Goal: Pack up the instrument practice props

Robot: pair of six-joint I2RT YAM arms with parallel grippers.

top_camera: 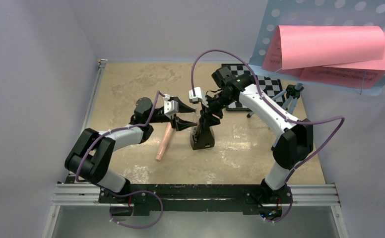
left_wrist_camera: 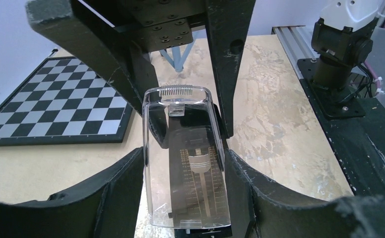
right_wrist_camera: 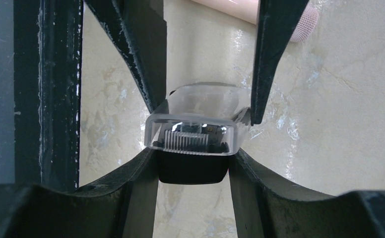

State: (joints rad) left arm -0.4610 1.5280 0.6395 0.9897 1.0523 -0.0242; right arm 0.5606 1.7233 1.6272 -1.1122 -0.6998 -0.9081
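Note:
The small black metronome (top_camera: pixel 202 135) stands upright at the table's middle. My left gripper (top_camera: pixel 194 118) comes in from the left and is shut on the sides of the metronome's clear front cover, which is off the metronome; in the left wrist view the cover (left_wrist_camera: pixel 185 163) fills the gap between my fingertips (left_wrist_camera: pixel 126 193). My right gripper (top_camera: pixel 206 120) reaches down from behind and is shut on the metronome's top (right_wrist_camera: pixel 193 136). The peach-pink microphone (top_camera: pixel 163 143) lies just left of the metronome. The light-blue music stand (top_camera: pixel 324 15) with pink pages (top_camera: pixel 329 47) stands at the back right on its tripod (top_camera: pixel 292 96).
The black-and-white chessboard (top_camera: pixel 270 85) lies flat at the back right, beside the tripod; it also shows in the left wrist view (left_wrist_camera: pixel 51 104). Grey walls close in the left, back and right sides. A metal rail (top_camera: pixel 195 194) runs along the near edge.

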